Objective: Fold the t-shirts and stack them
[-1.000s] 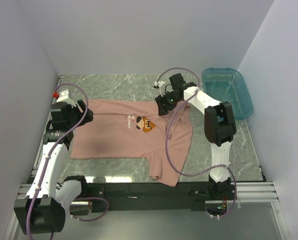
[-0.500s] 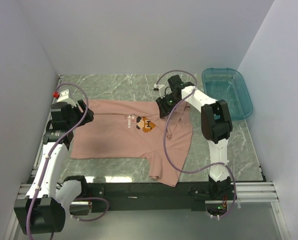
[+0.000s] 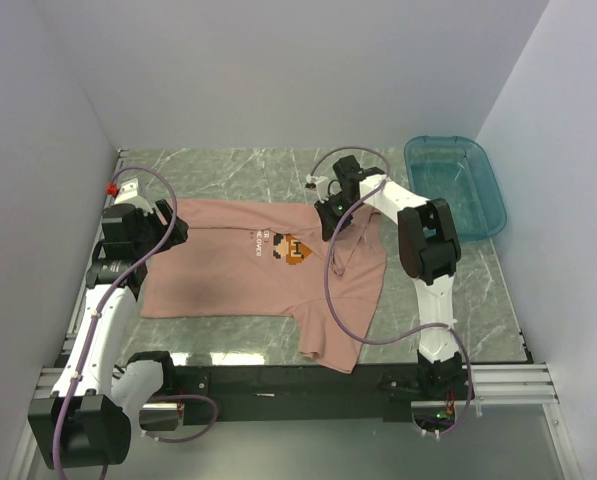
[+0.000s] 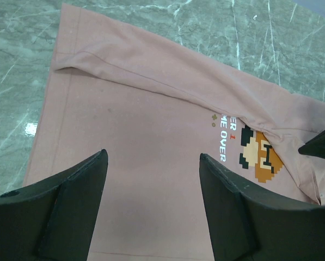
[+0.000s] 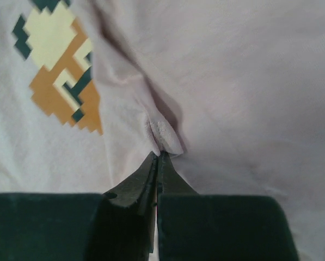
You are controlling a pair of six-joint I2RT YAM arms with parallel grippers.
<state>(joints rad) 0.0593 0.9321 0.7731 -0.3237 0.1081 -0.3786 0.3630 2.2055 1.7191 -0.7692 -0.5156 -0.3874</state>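
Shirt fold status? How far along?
Early. Done: no finished fold; the t-shirt lies mostly spread on the table, unstacked. In hand: the right gripper is shut on a cloth ridge beside the print; the left gripper hangs open above the shirt. Left: folding, stacking.

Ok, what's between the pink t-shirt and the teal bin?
Nothing but bare marble table separates t-shirt and bin in the top view; the right arm hangs over that gap.
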